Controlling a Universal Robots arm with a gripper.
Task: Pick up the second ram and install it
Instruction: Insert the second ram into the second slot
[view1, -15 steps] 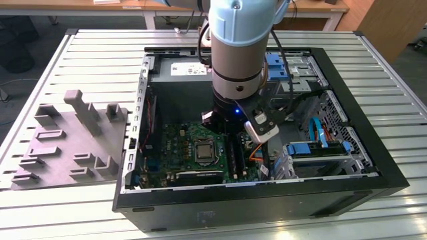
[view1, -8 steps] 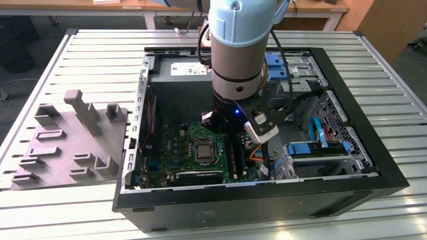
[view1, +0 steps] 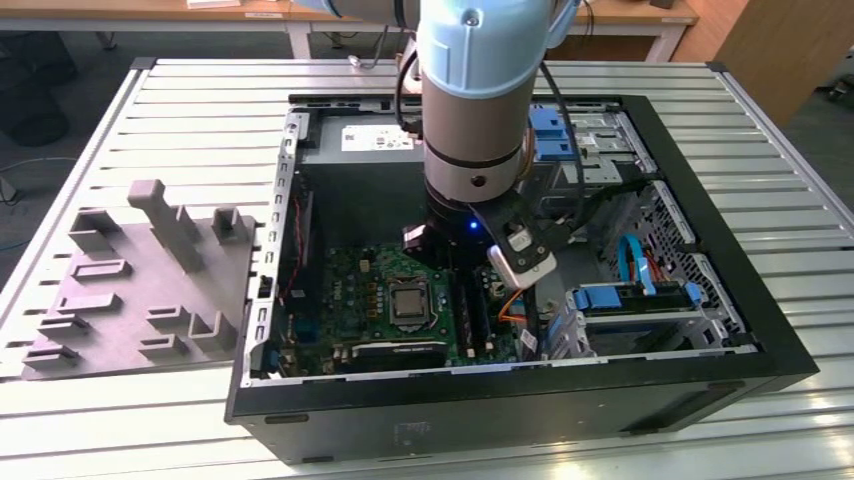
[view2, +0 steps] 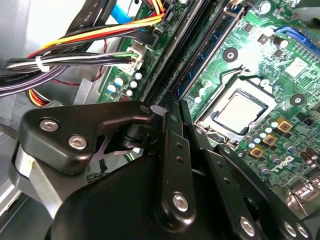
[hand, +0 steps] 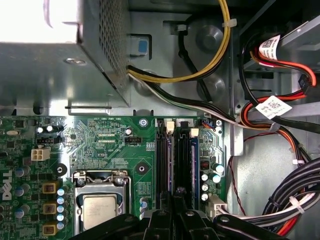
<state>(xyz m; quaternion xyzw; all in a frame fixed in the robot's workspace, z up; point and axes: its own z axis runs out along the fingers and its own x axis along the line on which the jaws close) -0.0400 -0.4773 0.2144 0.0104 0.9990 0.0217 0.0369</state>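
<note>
Slatted metal table (view1: 134, 425), open PC case (view1: 534, 415) lying flat on it, grey fixture tray (view1: 134, 290) sitting off toward the exterior view's left. The arm (view1: 474, 80) stood straight down into the case, and the gripper (hand: 175, 200) hung right over the bank of black slots (hand: 162, 165) on the motherboard (hand: 110, 145). Honestly couldn't tell whether it was clamped on anything or not, since its own body hid that.

One blue-green ram stick (view2: 210, 50) stood edge-on in a slot in the second wrist view, just beside the line the gripper was on. Couldn't say for sure if that was the one the task was about or its partner. The slot directly under the gripper was hidden.

My take on doing this step right: it looked like the seating stage, so the stick needed to be dead parallel to its slot and pushed straight down, with even pressure along its length and no rocking. Any tilt and I reckon it'd have bound up or leaned on the neighbouring stick. I'd also have minded the cable bundle (hand: 280, 200) on one side and the CPU socket (hand: 100, 207) on the other. Both were near the slots, so no sideways wandering.
</note>
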